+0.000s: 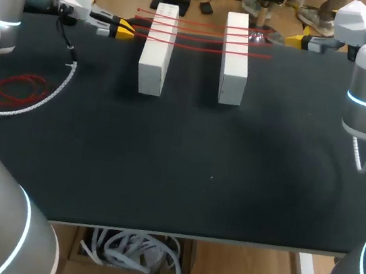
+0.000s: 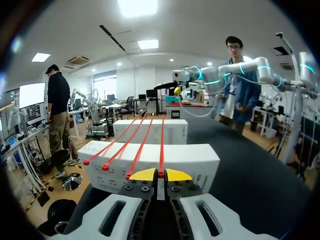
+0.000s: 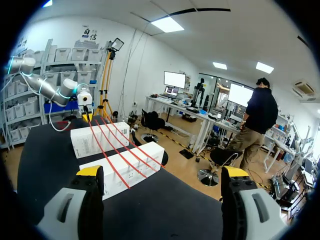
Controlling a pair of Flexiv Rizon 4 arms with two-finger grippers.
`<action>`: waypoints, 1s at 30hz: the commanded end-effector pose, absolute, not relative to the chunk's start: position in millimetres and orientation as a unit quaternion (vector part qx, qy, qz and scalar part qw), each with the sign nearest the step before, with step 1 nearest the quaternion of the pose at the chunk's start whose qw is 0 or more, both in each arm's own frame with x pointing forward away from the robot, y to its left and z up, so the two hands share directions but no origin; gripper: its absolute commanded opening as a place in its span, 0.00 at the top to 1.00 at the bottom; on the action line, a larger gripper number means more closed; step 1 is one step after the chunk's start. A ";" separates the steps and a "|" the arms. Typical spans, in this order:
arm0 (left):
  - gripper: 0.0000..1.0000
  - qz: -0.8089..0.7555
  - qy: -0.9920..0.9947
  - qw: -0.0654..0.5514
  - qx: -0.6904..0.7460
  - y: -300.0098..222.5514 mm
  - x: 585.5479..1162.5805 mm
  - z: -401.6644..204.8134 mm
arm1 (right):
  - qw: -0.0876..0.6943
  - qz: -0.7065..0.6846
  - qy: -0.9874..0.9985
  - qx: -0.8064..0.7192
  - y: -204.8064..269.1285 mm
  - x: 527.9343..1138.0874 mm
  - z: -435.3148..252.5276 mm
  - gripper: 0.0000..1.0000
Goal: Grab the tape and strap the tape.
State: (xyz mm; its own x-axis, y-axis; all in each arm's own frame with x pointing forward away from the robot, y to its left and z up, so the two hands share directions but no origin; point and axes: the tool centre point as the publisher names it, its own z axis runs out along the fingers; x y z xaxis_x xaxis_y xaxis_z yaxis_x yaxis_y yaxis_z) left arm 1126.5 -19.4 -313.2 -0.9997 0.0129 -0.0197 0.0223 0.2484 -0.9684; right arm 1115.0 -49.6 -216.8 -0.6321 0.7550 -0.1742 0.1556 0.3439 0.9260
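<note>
Across the upper middle of the head view, four strands of red tape (image 1: 200, 38) run side to side over two white blocks, the left block (image 1: 155, 55) and the right block (image 1: 234, 62). The blocks stand apart on the black table (image 1: 212, 175) with their long sides pointing up and down the frame, so the tape's long axis lies straight along the line between the two tools. At the upper left, the left tool (image 1: 124, 30) sits just beside the left block. Its wrist view shows its yellow tips pressed together on the near end of one strand (image 2: 162, 145), with the other three strand ends stopping at the near block's side. At the upper right, the right tool (image 1: 293, 39) hangs past the right block near the far ends of the strands, its fingers wide apart with nothing between them. By this layout the left arm is the one with the tape in hand. Any further pull would have to go leftward, along the strands and away from the blocks.
</note>
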 end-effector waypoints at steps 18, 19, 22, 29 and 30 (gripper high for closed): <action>1.00 -0.723 0.690 0.035 -0.023 -21.8 1115.3 -285.4 | 0.307 0.488 0.760 0.300 -49.8 1114.7 -216.6 0.00; 1.00 -0.723 0.690 0.036 -0.022 -21.1 1114.7 -283.6 | 0.307 0.488 0.760 0.300 -49.8 1114.7 -216.6 0.00; 1.00 -0.723 0.689 0.037 -0.021 -18.1 1114.4 -279.9 | 0.307 0.488 0.760 0.300 -49.8 1114.7 -216.6 0.00; 1.00 -0.714 0.699 0.029 -0.023 -12.5 1115.7 -271.9 | 0.307 0.488 0.760 0.300 -49.8 1114.7 -216.6 0.00; 1.00 -0.714 0.699 0.029 -0.023 -12.5 1115.7 -271.9 | 0.307 0.488 0.760 0.300 -49.8 1114.7 -216.6 0.00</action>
